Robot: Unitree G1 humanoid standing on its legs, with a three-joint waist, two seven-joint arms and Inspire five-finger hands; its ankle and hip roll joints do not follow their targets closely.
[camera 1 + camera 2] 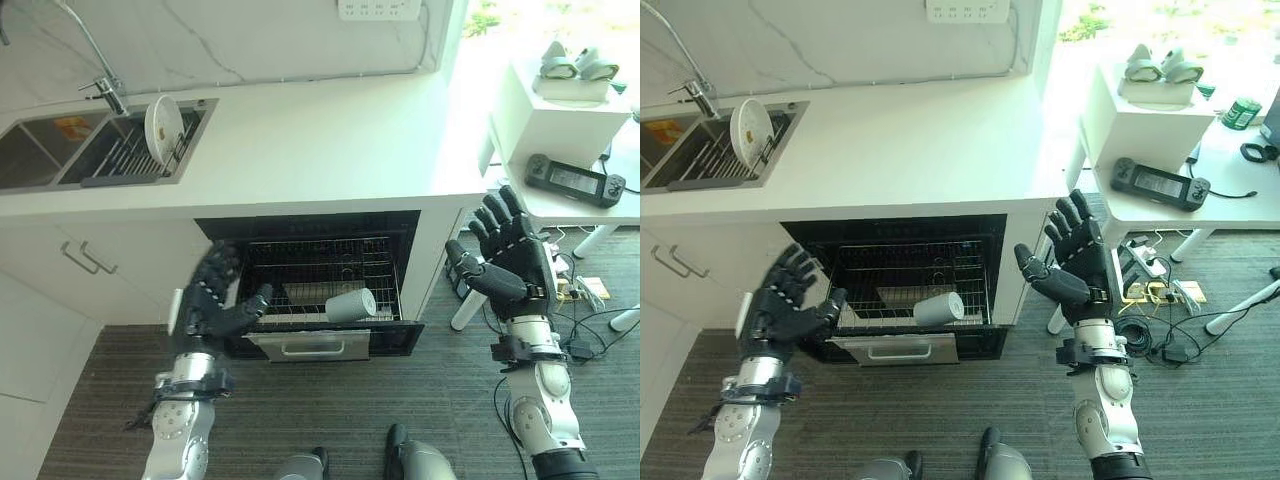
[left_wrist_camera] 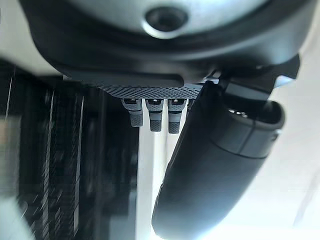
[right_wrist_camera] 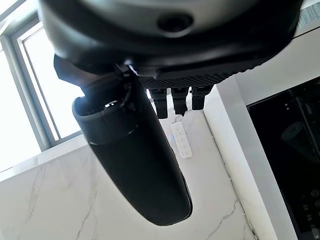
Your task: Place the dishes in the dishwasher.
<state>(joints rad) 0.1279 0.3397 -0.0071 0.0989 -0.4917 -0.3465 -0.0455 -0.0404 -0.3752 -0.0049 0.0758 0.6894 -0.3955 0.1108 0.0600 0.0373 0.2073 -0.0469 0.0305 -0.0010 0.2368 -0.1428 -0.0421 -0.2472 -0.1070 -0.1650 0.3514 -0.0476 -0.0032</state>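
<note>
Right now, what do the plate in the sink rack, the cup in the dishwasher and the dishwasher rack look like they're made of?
Plate: probably glazed ceramic, white and smooth with a slight sheen.
Cup: matte white, ceramic or plastic; the look leaves it open.
Dishwasher rack: thin metal wire in a grid, seemingly coated grey.

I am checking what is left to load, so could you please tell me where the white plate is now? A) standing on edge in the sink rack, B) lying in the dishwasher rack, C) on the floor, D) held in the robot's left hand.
A: the white plate stands on edge in the sink rack, while a white cup lies in the dishwasher rack.
</note>
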